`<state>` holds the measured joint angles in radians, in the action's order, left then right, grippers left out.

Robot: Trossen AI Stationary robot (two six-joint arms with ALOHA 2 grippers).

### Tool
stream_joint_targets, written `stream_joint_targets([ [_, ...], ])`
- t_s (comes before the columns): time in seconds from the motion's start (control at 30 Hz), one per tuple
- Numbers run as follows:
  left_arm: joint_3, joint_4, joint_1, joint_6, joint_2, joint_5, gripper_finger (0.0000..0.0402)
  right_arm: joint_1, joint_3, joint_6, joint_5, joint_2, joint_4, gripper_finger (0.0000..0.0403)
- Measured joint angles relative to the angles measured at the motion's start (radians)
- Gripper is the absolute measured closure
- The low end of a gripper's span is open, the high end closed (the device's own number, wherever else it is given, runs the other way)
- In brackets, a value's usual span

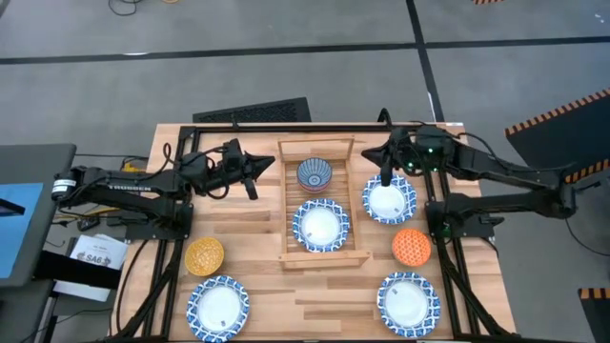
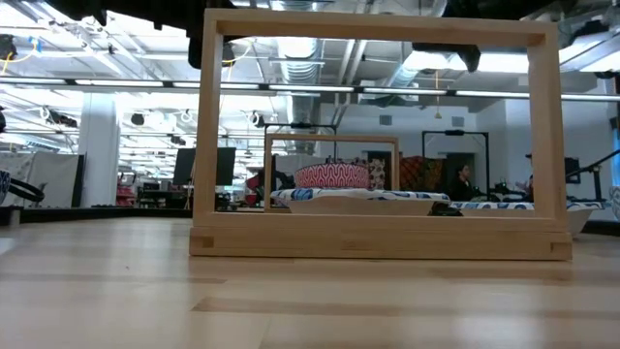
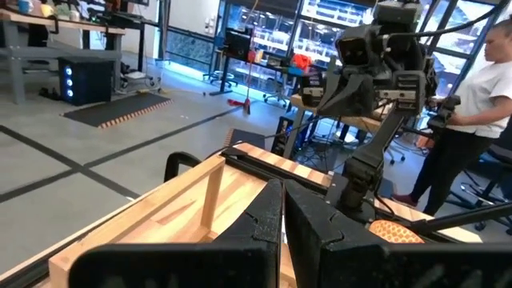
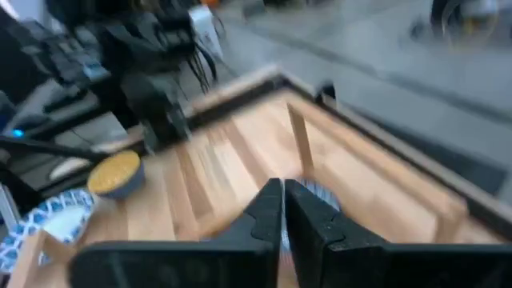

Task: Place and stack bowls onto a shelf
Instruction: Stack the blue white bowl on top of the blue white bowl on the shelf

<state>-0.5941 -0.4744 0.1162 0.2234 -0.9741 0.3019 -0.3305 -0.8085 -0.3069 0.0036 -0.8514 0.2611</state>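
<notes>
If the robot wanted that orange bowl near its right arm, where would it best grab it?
Probably by the rim. The orange bowl sits upright and open on the table, apart from the patterned plates beside it, so a finger could go inside and one outside the wall. Coming straight down from above looks easiest. The right gripper, now slightly open above the neighbouring patterned plate, is nearest.
</notes>
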Motion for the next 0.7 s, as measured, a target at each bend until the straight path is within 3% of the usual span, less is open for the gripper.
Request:
stream_joint_targets([
  [0.13,0.0,0.0,0.0,0.0,0.0,0.0,0.0401,0.003,-0.074,-0.069,-0.008,-0.046,0.262,0.0311],
  [0.37,0.0,0.0,0.0,0.001,0.0,0.0,0.0401,0.067,-0.103,-0.222,-0.158,-0.131,0.771,0.0202],
  [0.5,0.0,0.0,0.0,0.001,0.0,0.0,0.0401,0.149,-0.103,-0.31,-0.151,-0.164,0.989,0.016],
  [0.7,0.0,-0.001,0.0,0.001,0.0,0.0,0.0401,0.207,-0.097,-0.599,-0.04,-0.157,1.107,0.0148],
])
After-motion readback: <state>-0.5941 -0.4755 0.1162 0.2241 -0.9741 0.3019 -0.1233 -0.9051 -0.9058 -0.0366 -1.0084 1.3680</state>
